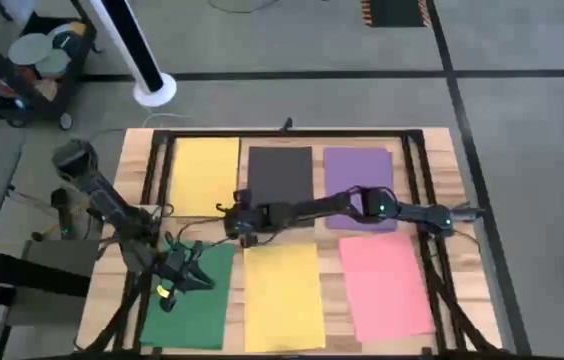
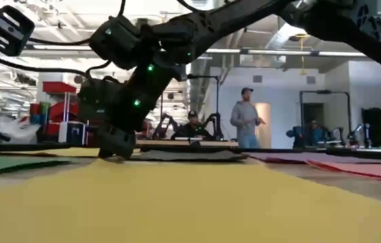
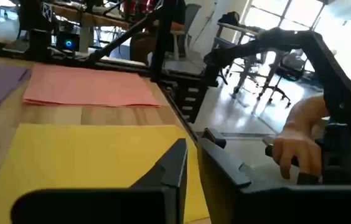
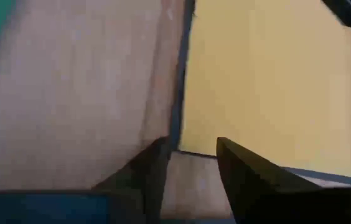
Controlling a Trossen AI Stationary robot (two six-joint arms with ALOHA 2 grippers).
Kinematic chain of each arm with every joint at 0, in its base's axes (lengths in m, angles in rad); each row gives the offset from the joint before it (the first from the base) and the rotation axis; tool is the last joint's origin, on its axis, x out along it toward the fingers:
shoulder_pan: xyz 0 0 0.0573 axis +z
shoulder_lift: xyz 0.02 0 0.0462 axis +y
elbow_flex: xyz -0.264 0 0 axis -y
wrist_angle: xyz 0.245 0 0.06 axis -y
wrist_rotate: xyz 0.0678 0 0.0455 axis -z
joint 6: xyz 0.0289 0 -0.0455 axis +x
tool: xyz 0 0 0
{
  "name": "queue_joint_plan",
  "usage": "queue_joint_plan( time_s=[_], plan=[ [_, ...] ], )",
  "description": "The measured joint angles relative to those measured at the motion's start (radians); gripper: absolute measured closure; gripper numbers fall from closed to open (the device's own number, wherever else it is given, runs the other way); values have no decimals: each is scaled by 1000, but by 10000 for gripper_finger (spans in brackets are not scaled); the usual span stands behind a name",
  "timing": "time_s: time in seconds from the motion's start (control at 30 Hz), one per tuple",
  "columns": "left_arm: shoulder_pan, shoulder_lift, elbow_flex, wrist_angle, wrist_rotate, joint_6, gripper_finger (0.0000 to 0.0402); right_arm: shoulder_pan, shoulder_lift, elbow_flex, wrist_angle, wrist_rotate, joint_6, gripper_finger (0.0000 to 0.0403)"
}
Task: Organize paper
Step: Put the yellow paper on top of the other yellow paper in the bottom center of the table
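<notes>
Risk lies at the right gripper (image 1: 232, 222), jaws apart and low at the corner gap between the far yellow sheet (image 1: 205, 174) and the dark grey sheet (image 1: 280, 175): a scraping finger could buckle or skew either. Six flat sheets lie in two rows on the table (image 1: 440, 160). Left gripper (image 1: 184, 272) is over the green sheet (image 1: 194, 315); its state I cannot tell.

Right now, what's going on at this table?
Six coloured paper sheets lie in two rows on the wooden table. The right pincer reaches across to the gap between the far yellow paper sheet and the dark grey paper sheet, jaws open at a corner. The left pincer waits over the green paper sheet.
</notes>
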Motion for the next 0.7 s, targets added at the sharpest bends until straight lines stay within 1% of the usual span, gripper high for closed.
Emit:
queue_joint_plan(
  time_s=[0.27,0.43,0.57,0.7],
  plan=[
    [0,0,0,0,0,-9,366,6,0,0,11,-1,24,264],
    [0,0,5,38,0,-11,366,-19,0,0,10,-3,111,264],
    [0,0,60,43,1,48,366,-39,0,0,11,-35,128,264],
    [0,0,119,42,37,120,366,-31,0,0,4,-78,128,264]
  ],
)
